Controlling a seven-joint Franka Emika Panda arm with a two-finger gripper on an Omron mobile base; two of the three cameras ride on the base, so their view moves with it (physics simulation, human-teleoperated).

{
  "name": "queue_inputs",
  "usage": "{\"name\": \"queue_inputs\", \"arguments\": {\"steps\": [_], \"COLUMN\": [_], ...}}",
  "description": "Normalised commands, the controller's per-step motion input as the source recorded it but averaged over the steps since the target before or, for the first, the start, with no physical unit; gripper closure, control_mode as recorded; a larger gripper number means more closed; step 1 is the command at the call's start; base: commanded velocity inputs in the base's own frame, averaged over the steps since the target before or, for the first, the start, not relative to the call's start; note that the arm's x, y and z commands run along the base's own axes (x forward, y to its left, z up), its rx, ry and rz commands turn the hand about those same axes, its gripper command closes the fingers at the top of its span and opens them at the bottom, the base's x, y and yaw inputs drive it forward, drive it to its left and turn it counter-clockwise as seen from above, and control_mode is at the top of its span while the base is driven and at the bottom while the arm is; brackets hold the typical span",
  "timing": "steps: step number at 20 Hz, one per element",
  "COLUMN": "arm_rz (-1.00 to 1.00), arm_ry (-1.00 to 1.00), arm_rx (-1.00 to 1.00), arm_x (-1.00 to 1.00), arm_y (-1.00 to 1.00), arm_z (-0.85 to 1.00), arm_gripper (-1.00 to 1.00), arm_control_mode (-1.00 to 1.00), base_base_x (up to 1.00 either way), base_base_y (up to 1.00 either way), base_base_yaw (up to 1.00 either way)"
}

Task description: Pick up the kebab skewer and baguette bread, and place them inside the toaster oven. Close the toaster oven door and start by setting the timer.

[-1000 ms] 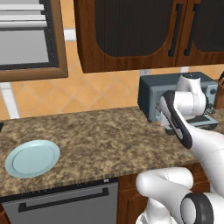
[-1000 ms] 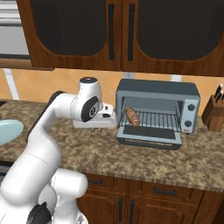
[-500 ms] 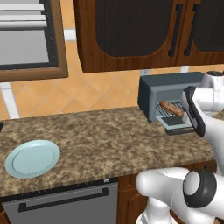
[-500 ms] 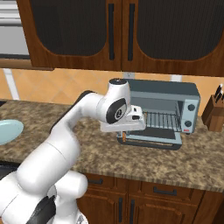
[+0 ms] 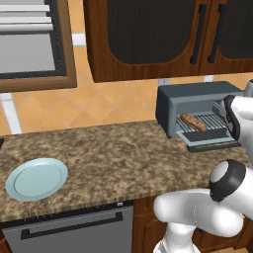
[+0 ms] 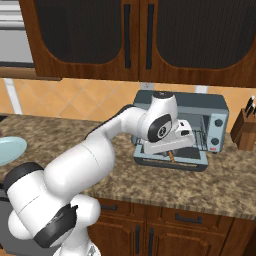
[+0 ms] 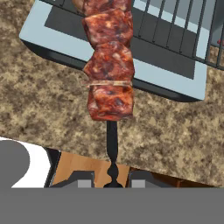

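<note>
My gripper (image 7: 113, 178) is shut on the dark stick of the kebab skewer (image 7: 109, 65), whose red-brown meat chunks reach out over the lowered toaster oven door (image 7: 48, 30) towards the wire rack (image 7: 183, 26). From the right base view, my hand hangs in front of the open toaster oven (image 6: 200, 102), with the skewer's end (image 6: 171, 156) just above the door (image 6: 192, 162). The baguette bread (image 5: 193, 122) lies on the rack inside the grey-blue toaster oven (image 5: 197, 96), at its left side.
A pale blue plate (image 5: 35, 179) sits on the granite counter far to the left. A wooden knife block (image 6: 246, 130) stands right of the oven. Dark wood cabinets (image 6: 135, 35) hang close above it.
The arm has swung right with the skewer, from the oven's left side to directly in front of its open door. The baguette has stayed on the rack.
</note>
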Motion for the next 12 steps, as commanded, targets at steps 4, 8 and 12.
{"name": "queue_inputs", "arguments": {"steps": [4, 8, 12], "arm_rz": [0.00, 0.01, 0.12], "arm_ry": [0.00, -0.03, -0.10], "arm_rx": [0.00, 0.00, -0.02], "arm_x": [0.32, 0.33, 0.37], "arm_y": [-0.02, 0.00, -0.14], "arm_z": [0.00, -0.02, -0.01], "arm_gripper": [1.00, 1.00, 1.00], "arm_control_mode": [-1.00, -1.00, -1.00], "base_base_x": [0.00, 0.00, 0.00], "base_base_y": [0.00, 0.00, 0.00], "base_base_yaw": [0.00, 0.00, 0.00]}}
